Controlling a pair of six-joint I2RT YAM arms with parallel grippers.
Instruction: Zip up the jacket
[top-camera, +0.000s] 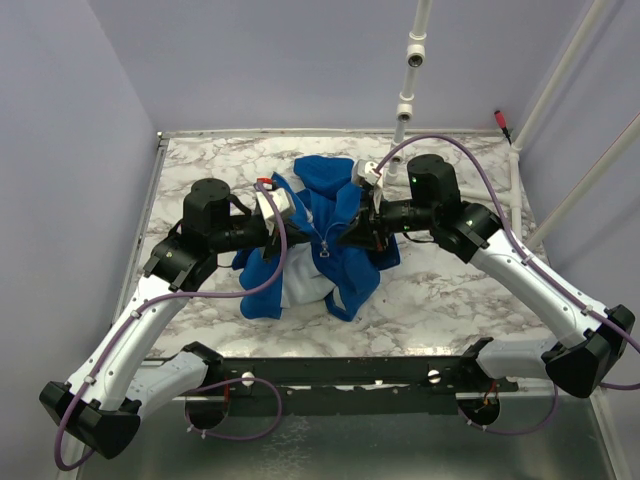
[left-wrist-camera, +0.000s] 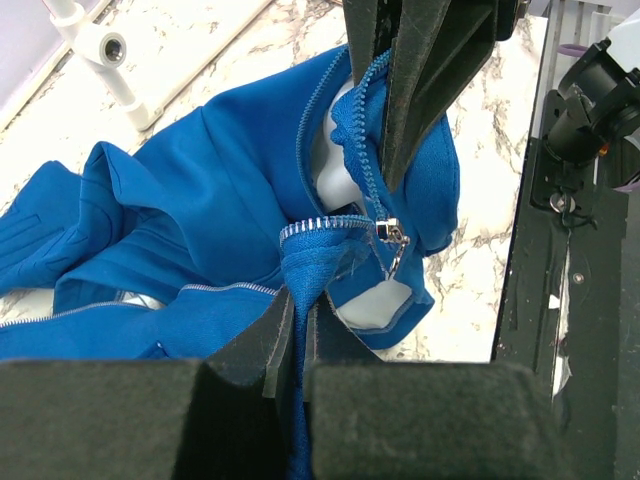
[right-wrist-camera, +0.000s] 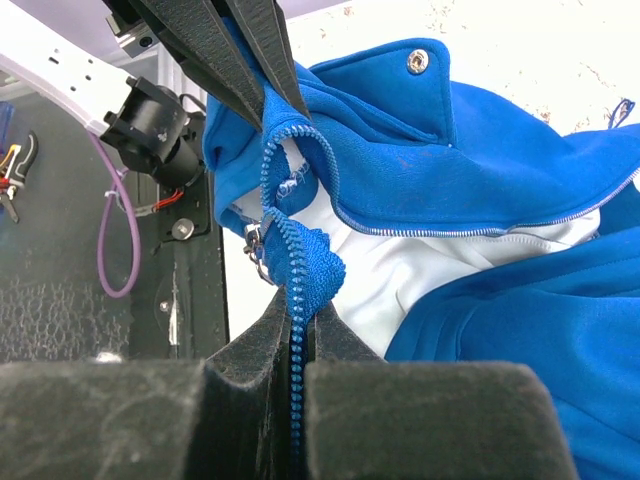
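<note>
Jacket (top-camera: 318, 255), blue, white-lined: heaped mid-table (top-camera: 450, 290), front open. Left gripper (left-wrist-camera: 298, 318) pinched tight on hem fabric beside the slider (left-wrist-camera: 392, 232). Right gripper (right-wrist-camera: 297, 312) clamped on the zipper tape (right-wrist-camera: 287, 225). Slider judged near the bottom end, so nearly all zipping is left to do.

On table (top-camera: 460, 290), at centre: jacket (top-camera: 330, 190) heaped, flanked by both arms. At its left side, left gripper (left-wrist-camera: 298, 325) placed; at its right side, right gripper (right-wrist-camera: 297, 318); tips nearly met over front opening. One zipper edge (right-wrist-camera: 290, 240) pinched in each gripper. Between both grippers, zipper slider (left-wrist-camera: 390, 232) hung, just beside right gripper's tip. Behind table, pipe frame (top-camera: 405, 105) mounted.
</note>
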